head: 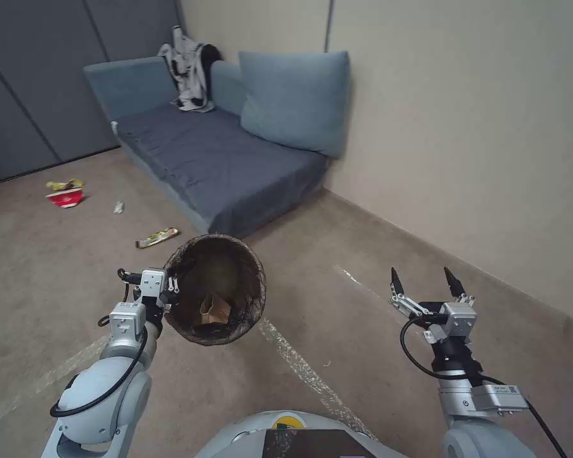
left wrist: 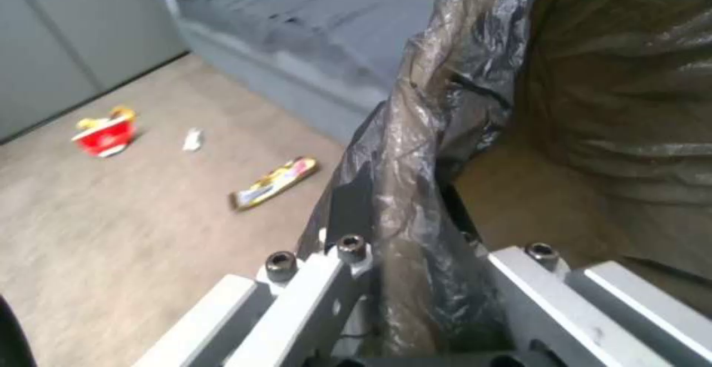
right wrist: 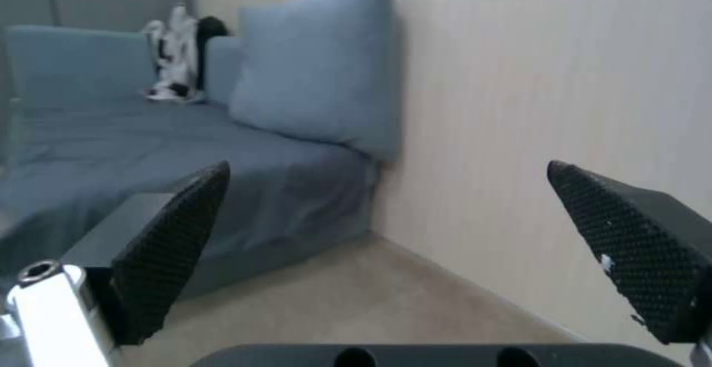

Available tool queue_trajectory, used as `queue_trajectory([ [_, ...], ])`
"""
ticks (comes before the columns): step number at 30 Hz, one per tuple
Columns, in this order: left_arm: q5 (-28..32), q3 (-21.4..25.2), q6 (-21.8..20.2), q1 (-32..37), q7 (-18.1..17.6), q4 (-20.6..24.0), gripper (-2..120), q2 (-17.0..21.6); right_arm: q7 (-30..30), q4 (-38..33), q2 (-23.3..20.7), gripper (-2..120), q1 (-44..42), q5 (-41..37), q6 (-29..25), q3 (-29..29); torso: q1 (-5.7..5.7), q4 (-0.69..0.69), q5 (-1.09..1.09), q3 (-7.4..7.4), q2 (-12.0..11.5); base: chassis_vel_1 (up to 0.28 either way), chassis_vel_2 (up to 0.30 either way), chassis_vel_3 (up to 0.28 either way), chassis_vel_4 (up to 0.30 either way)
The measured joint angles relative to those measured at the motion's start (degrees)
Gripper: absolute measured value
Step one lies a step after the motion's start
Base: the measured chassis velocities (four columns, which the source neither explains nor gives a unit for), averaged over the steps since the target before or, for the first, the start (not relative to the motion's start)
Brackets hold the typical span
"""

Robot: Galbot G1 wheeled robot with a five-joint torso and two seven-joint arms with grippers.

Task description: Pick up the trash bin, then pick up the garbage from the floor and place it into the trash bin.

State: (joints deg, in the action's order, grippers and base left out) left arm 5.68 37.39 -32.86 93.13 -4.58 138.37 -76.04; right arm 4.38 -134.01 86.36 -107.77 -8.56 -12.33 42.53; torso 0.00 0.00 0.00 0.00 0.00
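Carefully now: with the left gripper [head: 170, 287] clamped on the rim of the trash bin [head: 215, 289], held off the floor, the right gripper [head: 424, 277], fingers apart, should reach the yellow wrapper [head: 157, 237] at the bin's eleven o'clock, bin kept level.

A blue sofa [head: 216, 159] with a large cushion [head: 296, 98] holds what looks like crumpled black-and-white clothing [head: 188, 70].
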Motion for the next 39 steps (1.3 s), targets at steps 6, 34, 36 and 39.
queue_trajectory([
  [6, 0.01, 0.08, -0.04, -0.04, 0.03, -0.13, 3, 0.06, -0.22, -0.01, -0.03, 100, 0.45, 0.26, 0.59, -0.61, 0.00, 0.00, 0.00, 0.00, 0.00, 0.109, 0.104, 0.103, 0.103],
  [34, 0.54, 0.34, -0.46, -0.04, 0.22, 0.04, 3, 0.11, -0.87, -0.06, -0.42, 100, 1.67, 1.09, 2.00, -2.04, 0.00, -0.01, 0.00, 0.00, 0.00, 0.113, 0.114, 0.117, 0.107],
  [36, 0.55, 0.38, -0.44, -0.08, 0.22, 0.04, 3, 0.10, -0.90, -0.06, -0.39, 100, 1.66, 1.10, 2.00, -1.99, 0.01, -0.01, 0.00, 0.00, 0.00, 0.101, 0.121, 0.120, 0.104],
  [39, 0.55, 0.37, -0.42, -0.08, 0.21, 0.04, 3, 0.07, -0.93, -0.06, -0.38, 100, 1.66, 1.10, 2.00, -1.92, 0.01, 0.00, 0.00, 0.00, 0.00, 0.115, 0.125, 0.121, 0.103],
])
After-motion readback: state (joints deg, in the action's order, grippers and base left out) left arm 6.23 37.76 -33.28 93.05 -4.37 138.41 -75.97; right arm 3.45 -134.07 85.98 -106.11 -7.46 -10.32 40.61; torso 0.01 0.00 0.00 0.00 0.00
